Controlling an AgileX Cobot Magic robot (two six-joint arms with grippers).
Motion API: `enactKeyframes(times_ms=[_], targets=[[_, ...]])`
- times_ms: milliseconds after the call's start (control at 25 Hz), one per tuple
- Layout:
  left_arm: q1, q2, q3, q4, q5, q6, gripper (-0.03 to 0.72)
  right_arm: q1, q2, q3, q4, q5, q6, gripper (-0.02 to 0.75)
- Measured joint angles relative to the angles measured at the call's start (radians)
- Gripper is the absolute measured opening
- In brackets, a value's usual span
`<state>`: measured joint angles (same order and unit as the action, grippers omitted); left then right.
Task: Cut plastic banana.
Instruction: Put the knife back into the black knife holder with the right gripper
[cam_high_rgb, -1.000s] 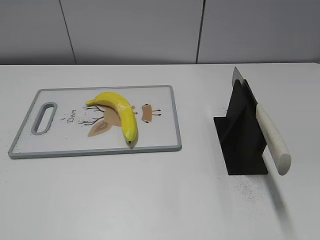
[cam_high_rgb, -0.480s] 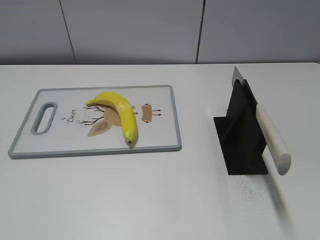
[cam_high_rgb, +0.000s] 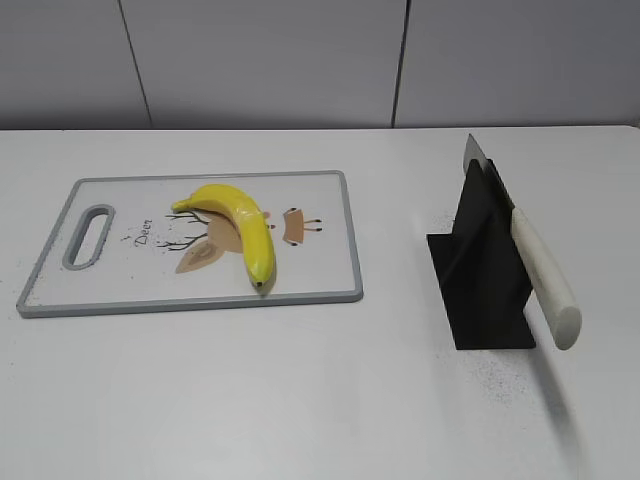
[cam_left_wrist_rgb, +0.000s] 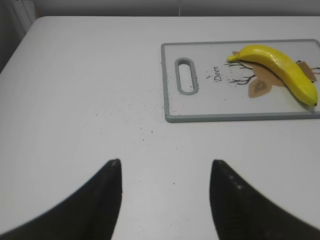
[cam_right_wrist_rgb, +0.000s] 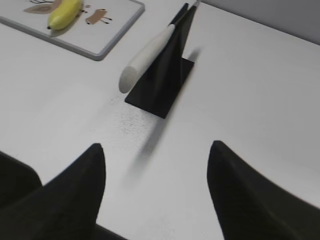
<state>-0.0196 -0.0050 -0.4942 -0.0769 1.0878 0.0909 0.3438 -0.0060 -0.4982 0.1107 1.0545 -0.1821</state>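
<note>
Banana (cam_high_rgb: 236, 222) flat on cutting board (cam_high_rgb: 320, 270), over the deer print, stem end toward the board's handle slot (cam_high_rgb: 88, 236), dark tip near the front edge. Untouched, whole. Board on white table (cam_high_rgb: 300, 390), left half. Knife (cam_high_rgb: 535, 270) parked in black stand (cam_high_rgb: 480, 280) on the right, well apart from board; white handle sticking out toward camera and tilted down, blade tip poking up behind stand. Left gripper (cam_left_wrist_rgb: 165, 170) spread wide, nothing between fingers, hovering over bare table short of the board. Right gripper (cam_right_wrist_rgb: 155, 155) likewise released, empty, facing the knife handle, not touching. Dark specks on table near stand and board.
</note>
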Motion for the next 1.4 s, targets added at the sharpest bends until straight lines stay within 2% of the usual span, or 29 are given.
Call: enactKeyframes(times_ms=[280, 480, 1120, 1320, 1400], targets=[[0.0, 0.0, 0.0, 0.0, 0.0, 0.001, 0.544, -0.201, 0.0, 0.0, 0.0, 0.0, 0.0, 0.514], [0.0, 0.0, 0.0, 0.0, 0.0, 0.0, 0.544, -0.297, 0.0, 0.0, 0.0, 0.0, 0.0, 0.514], [0.0, 0.0, 0.0, 0.0, 0.0, 0.0, 0.544, -0.308, 0.0, 0.0, -0.003, 0.0, 0.007, 0.512], [0.0, 0.0, 0.0, 0.0, 0.0, 0.0, 0.544, -0.308, 0.0, 0.0, -0.13, -0.001, 0.197, 0.512], [0.0, 0.0, 0.0, 0.0, 0.0, 0.001, 0.544, -0.308, 0.0, 0.0, -0.133, -0.001, 0.255, 0.512]])
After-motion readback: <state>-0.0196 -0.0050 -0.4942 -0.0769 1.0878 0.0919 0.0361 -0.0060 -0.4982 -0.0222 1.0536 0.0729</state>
